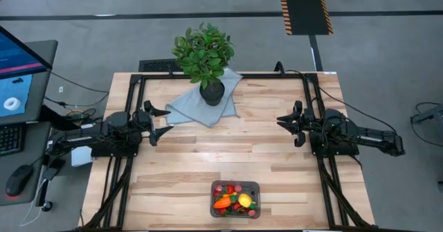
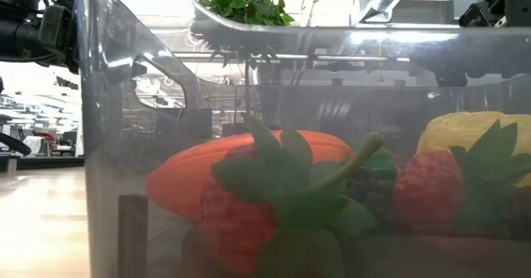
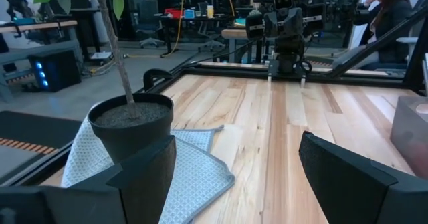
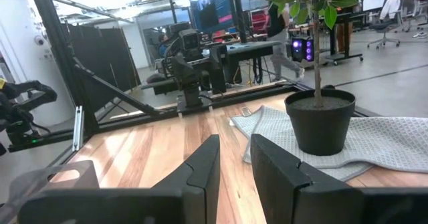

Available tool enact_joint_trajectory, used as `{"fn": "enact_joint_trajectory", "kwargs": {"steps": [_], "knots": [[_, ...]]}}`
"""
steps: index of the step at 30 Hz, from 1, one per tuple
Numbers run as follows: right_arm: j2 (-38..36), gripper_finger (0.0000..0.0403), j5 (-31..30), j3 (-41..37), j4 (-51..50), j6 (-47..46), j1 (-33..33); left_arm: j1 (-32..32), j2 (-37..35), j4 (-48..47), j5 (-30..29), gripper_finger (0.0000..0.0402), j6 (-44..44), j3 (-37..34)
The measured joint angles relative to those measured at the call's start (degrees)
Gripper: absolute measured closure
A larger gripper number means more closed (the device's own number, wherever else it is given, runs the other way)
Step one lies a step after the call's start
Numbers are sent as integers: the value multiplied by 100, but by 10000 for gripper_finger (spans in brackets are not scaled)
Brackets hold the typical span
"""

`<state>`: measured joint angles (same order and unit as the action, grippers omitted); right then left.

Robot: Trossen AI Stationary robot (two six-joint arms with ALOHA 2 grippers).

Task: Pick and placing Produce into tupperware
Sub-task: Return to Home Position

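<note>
High view: the tupperware (image 1: 235, 183) sits at the surface's (image 1: 208, 156) front edge, long side running left-right, with the produce (image 1: 239, 201) piled inside. It's between the arms, a bit nearer the right claw (image 1: 287, 125) than the left claw (image 1: 159, 121).

Low view: carrot (image 2: 199, 166), strawberry (image 2: 427, 187) and lemon (image 2: 456, 133) sit behind the tub wall.

Left wrist: left claw spread wide, empty.

Right wrist: right claw empty, just a narrow gap between its fingers.

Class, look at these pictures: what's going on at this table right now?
Nothing is being handled at this moment. The left gripper and right gripper sit at opposite sides of the wooden table, both empty, the left one's jaws open and the right one's nearly shut, well away from the small clear plastic tub at the table's lower edge in the high view. The tub holds toy produce, including an orange carrot, a yellow lemon and red strawberries.
</note>
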<state>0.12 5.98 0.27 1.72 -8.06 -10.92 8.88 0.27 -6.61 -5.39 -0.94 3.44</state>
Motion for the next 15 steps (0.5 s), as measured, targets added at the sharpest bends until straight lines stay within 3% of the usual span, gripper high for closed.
{"fn": "enact_joint_trajectory", "kwargs": {"steps": [15], "knots": [[0, 294, 1, 0, 1, 0, -2, 0, 0, 0, 0, 95, 47, 0]]}}
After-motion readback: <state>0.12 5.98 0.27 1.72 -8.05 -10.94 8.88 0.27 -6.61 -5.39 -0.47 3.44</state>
